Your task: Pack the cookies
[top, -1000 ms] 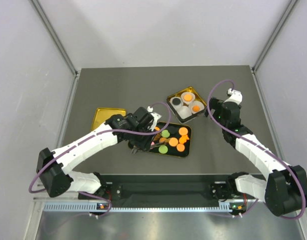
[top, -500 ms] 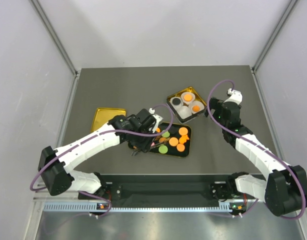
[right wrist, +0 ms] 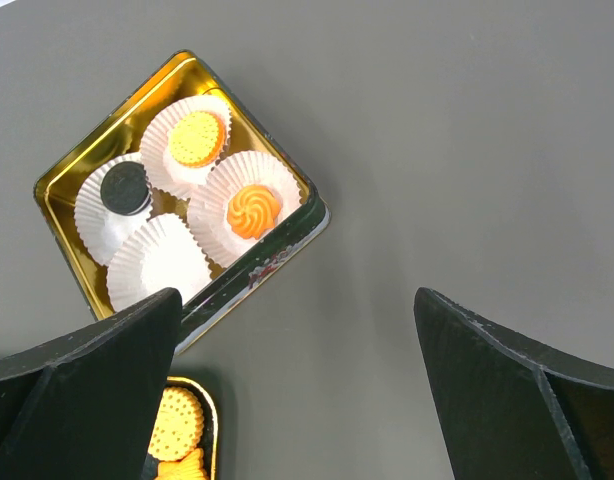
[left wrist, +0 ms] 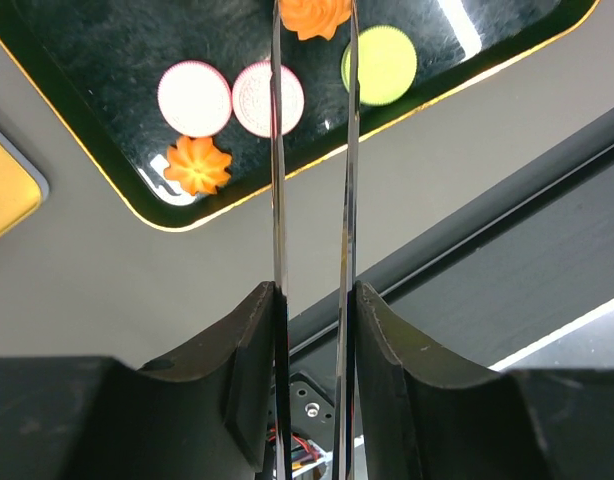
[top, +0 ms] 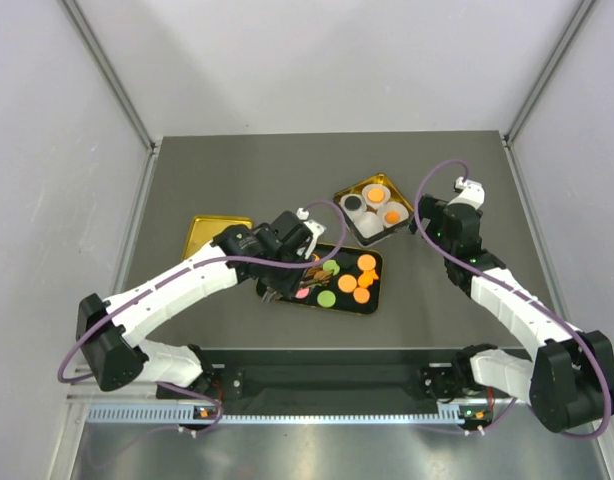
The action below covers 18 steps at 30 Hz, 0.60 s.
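Two thin fingers of left gripper (top: 311, 270) clamp an orange flower cookie (left wrist: 313, 16) over black tray (left wrist: 117, 40); other cookies (left wrist: 194, 98), pink, green and orange, lie in it. Versus 0.5 s ago: gripper more closed over tray. Right gripper (right wrist: 295, 300) spread wide beside gold tin (right wrist: 57, 215), unmoved.

Overhead from behind; close downward wrist views over black tray (left wrist: 97, 60) and gold tin (right wrist: 122, 130)

no text, label, brand, number or sign can be read anywhere in these views; nothing printed shows on any object.
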Motion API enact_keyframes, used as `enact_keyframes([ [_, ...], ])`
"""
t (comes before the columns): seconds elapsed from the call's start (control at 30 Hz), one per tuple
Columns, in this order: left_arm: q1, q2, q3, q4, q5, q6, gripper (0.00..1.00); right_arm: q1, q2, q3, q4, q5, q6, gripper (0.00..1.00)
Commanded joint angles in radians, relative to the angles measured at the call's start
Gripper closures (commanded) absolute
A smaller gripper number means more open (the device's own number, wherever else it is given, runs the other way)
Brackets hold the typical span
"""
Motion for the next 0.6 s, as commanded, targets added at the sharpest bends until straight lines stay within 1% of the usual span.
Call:
enact_keyframes([
  [0.0, -0.003, -0.018, 0.066, -0.017, -0.028, 0.013, 0.65, -0.012, -0.003, 0.015, 0.043, -0.007, 0.003, 0.0],
  [0.3, -0.003, -0.018, 0.127, -0.02, -0.041, 0.01, 0.66, -0.012, 0.0, 0.016, 0.041, -0.008, 0.003, 0.0],
  [0.4, -0.003, -0.007, 0.171, 0.013, -0.049, 0.001, 0.65, -0.012, 0.001, 0.018, 0.041, -0.01, 0.003, 0.0],
  [0.57, -0.002, 0.076, 0.265, 0.088, -0.068, -0.005, 0.64, -0.012, 0.001, 0.017, 0.043, -0.008, 0.003, 0.0],
])
